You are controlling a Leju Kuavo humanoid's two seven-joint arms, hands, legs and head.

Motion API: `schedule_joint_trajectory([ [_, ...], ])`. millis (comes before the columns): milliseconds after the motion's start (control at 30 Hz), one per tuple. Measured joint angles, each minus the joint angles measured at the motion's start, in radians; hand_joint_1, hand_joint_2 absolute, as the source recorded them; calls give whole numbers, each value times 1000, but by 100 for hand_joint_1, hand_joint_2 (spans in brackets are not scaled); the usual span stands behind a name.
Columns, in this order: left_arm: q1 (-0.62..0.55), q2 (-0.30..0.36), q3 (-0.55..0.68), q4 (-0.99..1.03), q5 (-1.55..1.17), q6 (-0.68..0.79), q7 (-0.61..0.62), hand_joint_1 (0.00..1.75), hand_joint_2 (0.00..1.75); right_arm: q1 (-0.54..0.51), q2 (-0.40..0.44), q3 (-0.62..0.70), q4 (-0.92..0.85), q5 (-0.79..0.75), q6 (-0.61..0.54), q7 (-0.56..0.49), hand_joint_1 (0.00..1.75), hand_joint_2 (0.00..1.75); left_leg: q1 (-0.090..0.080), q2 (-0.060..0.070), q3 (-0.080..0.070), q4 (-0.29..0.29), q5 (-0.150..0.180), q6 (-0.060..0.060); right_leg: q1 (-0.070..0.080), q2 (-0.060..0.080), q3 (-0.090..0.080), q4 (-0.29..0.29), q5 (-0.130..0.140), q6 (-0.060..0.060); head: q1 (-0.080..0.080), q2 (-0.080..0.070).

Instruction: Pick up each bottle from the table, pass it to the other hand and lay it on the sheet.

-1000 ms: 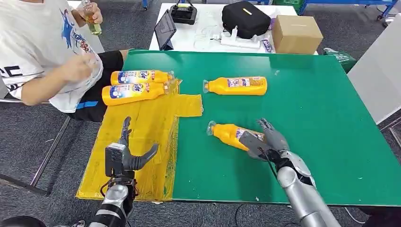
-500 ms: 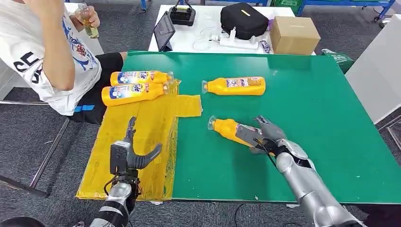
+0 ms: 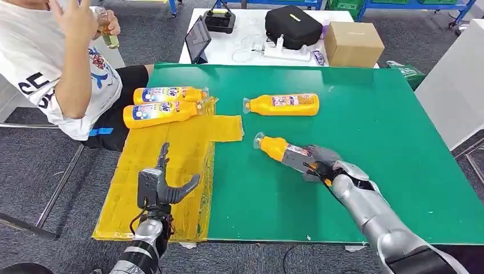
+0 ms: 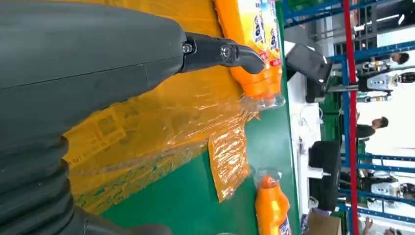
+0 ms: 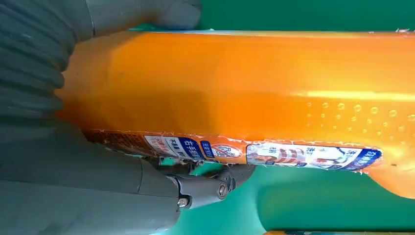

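Since a second earlier, the held bottle [image 3: 283,152] had shifted up and slightly right at centre frame, gripped by the right hand [image 3: 323,162] on the green table [image 3: 371,131]. Left hand [image 3: 161,187] hovered open over the sheet [image 3: 188,145] at lower left, two bottles [image 3: 165,104] lying at its far end.

Orange on green, yellow at lower left!

Orange bottles [image 3: 283,104] wear blue-and-white labels (clear caps), lying near the crinkly yellow sheet [image 3: 171,165] on the flat green table [image 3: 371,131]; upper centre, a black bag [image 3: 290,25] beside a brown box [image 3: 354,43].
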Motion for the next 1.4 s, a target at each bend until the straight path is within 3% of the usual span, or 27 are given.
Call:
schedule_joint_trajectory([
  [267,-5,0,-9,16,3,1,0,0,175,-4,-8,9,5,-42,-3,-22,175,175,0,0,0,0,0,0,0,0,0,0,0,0,0,0],
  [533,-7,0,-10,27,15,1,-10,0,175,39,-25,-12,-53,-200,-29,-105,175,175,0,0,0,0,0,0,0,2,0,0,0,0,0,0],
  [733,1,-3,-10,25,26,0,-16,0,175,190,22,-108,-233,-258,-212,-218,175,175,1,-2,-7,0,0,0,1,0,-4,1,0,0,-1,0],
  [900,28,-13,-15,-11,77,-57,17,0,175,330,150,-243,-512,-113,-672,-395,175,175,1,-5,-17,0,2,-1,1,-3,-14,2,0,1,-1,0],
  [1000,34,-23,-44,-33,149,-137,56,0,175,398,211,-287,-655,-15,-828,-469,175,175,1,-6,-19,0,1,-1,1,-4,-16,1,-1,0,0,0],
  [1133,35,-26,-87,-73,266,-276,105,0,175,474,280,-343,-746,46,-855,-583,175,175,0,-6,-22,0,1,-1,0,-4,-18,1,-1,1,0,0],
  [1400,61,-20,-179,-185,415,-477,164,0,175,557,363,-359,-727,105,-855,-668,175,175,0,-6,-22,0,1,-1,0,-4,-18,1,-1,1,0,0],
])
